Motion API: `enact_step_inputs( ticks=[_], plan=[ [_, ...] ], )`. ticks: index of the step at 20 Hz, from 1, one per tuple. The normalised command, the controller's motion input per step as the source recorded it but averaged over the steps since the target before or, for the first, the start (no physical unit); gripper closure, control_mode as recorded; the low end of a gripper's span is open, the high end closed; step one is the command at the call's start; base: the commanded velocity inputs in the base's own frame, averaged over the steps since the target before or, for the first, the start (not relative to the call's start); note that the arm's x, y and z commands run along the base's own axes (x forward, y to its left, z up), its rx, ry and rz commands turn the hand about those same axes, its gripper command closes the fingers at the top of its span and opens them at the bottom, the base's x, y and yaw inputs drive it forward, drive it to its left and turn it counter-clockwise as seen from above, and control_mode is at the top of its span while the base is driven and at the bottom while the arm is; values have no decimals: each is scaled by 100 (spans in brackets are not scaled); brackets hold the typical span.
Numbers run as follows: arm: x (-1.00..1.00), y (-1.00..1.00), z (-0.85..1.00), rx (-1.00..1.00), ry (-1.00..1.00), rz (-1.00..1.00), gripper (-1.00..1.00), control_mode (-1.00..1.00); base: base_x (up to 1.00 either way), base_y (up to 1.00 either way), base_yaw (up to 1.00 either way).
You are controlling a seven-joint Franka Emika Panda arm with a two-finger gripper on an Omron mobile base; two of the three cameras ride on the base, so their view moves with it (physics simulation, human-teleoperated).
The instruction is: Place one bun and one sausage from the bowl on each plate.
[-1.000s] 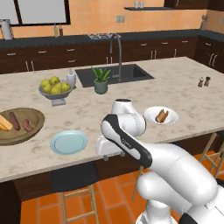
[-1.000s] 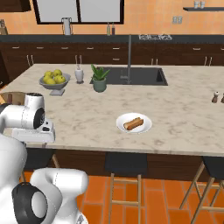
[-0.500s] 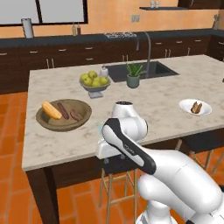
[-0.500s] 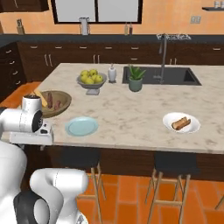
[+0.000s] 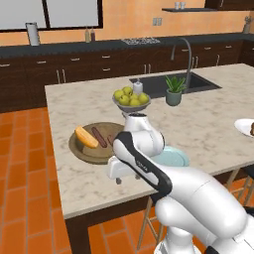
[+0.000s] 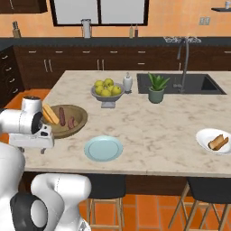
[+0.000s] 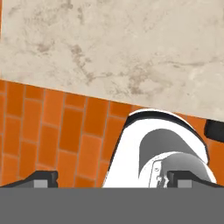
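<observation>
the arm folds low over the counter's [image 5: 89, 188] near edge, gripper [image 7: 111, 177] spread wide, grasping nothing, beside the bowl [image 6: 76, 121], while the right base view alone shows the blue plate [image 6: 205, 137] whole.

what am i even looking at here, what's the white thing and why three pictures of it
The white thing is a robot arm on a driving base, in a computer-rendered kitchen. Two pictures come from cameras on the base, behind the arm to its left and right. The third looks along its hand, which is open and holds nothing, above the counter edge and the orange floor. On the counter: a brown bowl with a bun and sausages, an empty pale blue plate, a white plate already holding food, a grey fruit bowl and a potted plant.
</observation>
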Motion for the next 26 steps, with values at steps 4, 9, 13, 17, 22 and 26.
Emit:
enact_step_inputs(
  ticks=[4,9,13,17,22,26],
  plan=[
    [85,14,76,5,-8,1,-100,-100,0,0,0],
    [77,38,60,9,-35,5,-100,-100,0,0,0],
    [77,24,15,4,-37,6,-100,-100,0,0,0],
    [92,5,-18,0,-20,0,-100,-100,0,0,0],
    [76,27,-42,0,-5,0,-100,-100,0,0,0],
    [58,59,-30,-5,0,0,-100,-100,0,0,0]
  ],
)
